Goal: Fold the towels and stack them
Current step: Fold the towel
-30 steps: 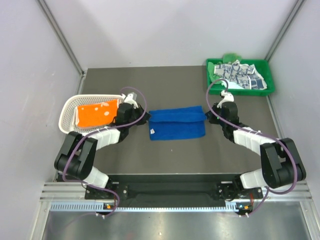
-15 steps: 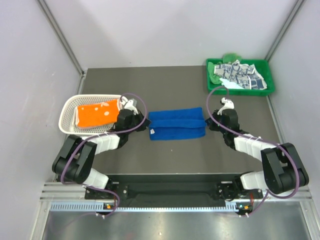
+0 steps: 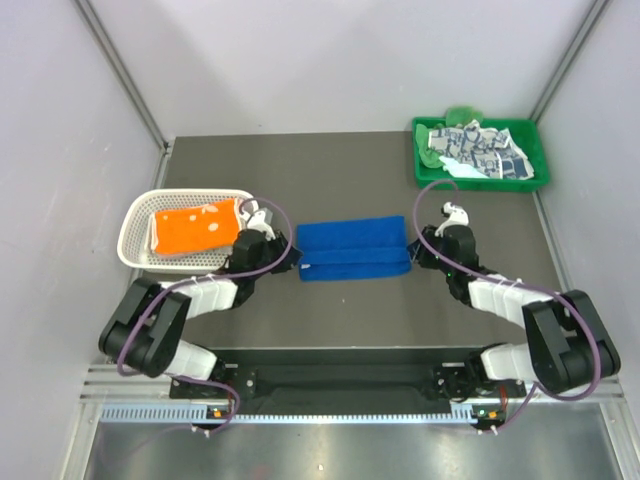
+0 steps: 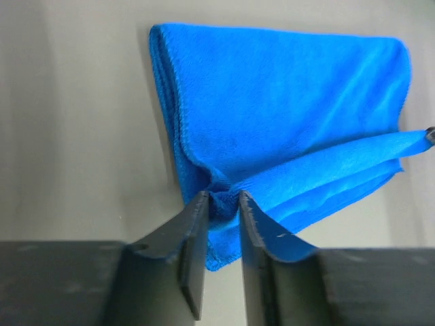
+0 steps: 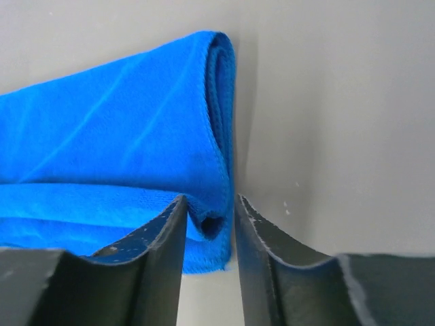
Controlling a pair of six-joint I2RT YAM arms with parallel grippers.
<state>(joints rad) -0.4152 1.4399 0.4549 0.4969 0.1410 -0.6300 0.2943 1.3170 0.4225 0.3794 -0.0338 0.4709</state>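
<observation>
The blue towel is soft, fuzzy cloth with a stitched edge. The fingers look like dark, hard plastic, smooth and dull. The counter is grey, flat and matt. The basket is white plastic with holes.

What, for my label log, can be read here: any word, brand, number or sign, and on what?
No text can be read in any view.
blue towel: plain, no writing shows.
patterned towel in the green tray: blue-grey squares only, no letters can be made out.
orange towel in the white basket: white spots, no letters.
</observation>
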